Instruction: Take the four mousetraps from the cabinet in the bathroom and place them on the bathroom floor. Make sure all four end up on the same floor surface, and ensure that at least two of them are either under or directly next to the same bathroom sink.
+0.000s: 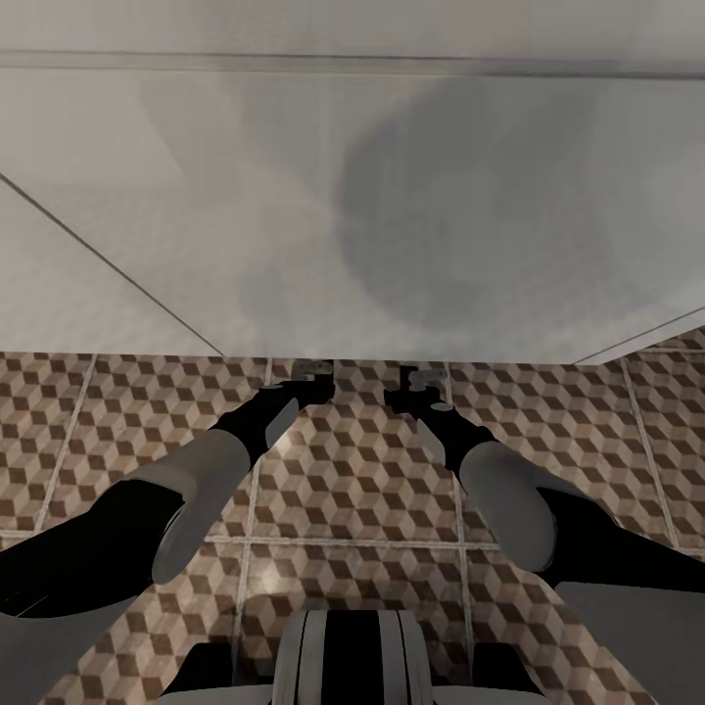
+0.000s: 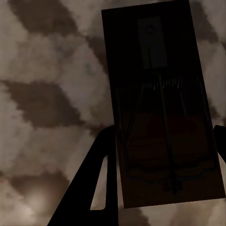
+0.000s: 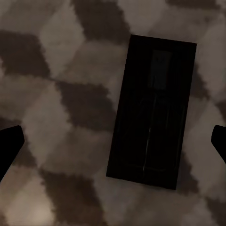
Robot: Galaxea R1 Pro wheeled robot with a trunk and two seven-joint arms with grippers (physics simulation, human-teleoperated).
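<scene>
Cube-patterned floor (image 3: 56, 94); two mousetraps (image 3: 151, 110)

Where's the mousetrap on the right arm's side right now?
In the right wrist view the mousetrap lies flat on the cube-pattern floor tiles, between the open right gripper fingers, touching neither.

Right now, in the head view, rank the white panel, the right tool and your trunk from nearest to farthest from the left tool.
1. White panel: its lower edge is just ahead of the left tool, which has a mousetrap between its fingers.
2. Right tool: alongside, to its right, over the bathroom floor.
3. Trunk: well behind, between both arms.
</scene>
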